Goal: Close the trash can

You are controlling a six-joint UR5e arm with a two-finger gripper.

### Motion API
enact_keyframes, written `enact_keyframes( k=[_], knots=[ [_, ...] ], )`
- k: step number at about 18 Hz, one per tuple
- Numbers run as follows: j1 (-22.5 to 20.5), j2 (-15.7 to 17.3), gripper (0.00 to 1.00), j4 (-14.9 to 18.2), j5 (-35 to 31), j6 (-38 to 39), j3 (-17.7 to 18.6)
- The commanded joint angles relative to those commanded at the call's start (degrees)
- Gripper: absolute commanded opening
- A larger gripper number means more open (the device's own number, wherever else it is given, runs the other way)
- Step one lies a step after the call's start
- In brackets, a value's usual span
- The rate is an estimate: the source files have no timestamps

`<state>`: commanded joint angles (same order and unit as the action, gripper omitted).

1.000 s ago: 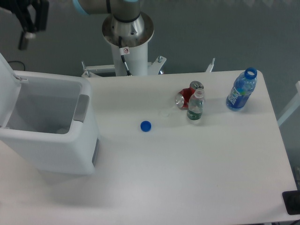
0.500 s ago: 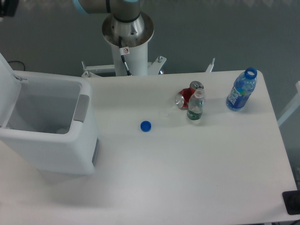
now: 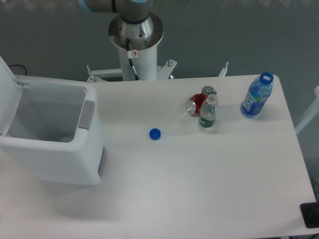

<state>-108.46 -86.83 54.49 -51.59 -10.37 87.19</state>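
Note:
The trash can (image 3: 75,164) is a large boxy white bin at the left of the table, standing open. Its flat white lid (image 3: 7,94) is swung up at the far left edge of the view. A grey latch tab (image 3: 87,114) sits on the right rim. The inside looks pale and mostly bare. My gripper is out of view; only the arm's base column (image 3: 135,35) and a bit of the upper arm show at the top.
A blue bottle cap (image 3: 155,133) lies mid-table. A small clear bottle (image 3: 208,113) stands beside crushed red cans (image 3: 198,102). An open blue bottle (image 3: 257,95) stands at the back right. The table's right edge (image 3: 299,149) is close to it.
The gripper, seen at the top left a second ago, has moved up and left out of the picture. The trash can and the other objects have not moved.

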Motion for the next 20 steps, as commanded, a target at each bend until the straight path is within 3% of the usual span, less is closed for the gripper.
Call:
enact_keyframes(
  k=[12,20],
  knots=[
    [3.6,-2.2,1.0,-0.1,-0.1,0.0,-0.1],
    [3.8,-3.3,1.0,0.0,-0.3,0.0,0.6]
  ],
)
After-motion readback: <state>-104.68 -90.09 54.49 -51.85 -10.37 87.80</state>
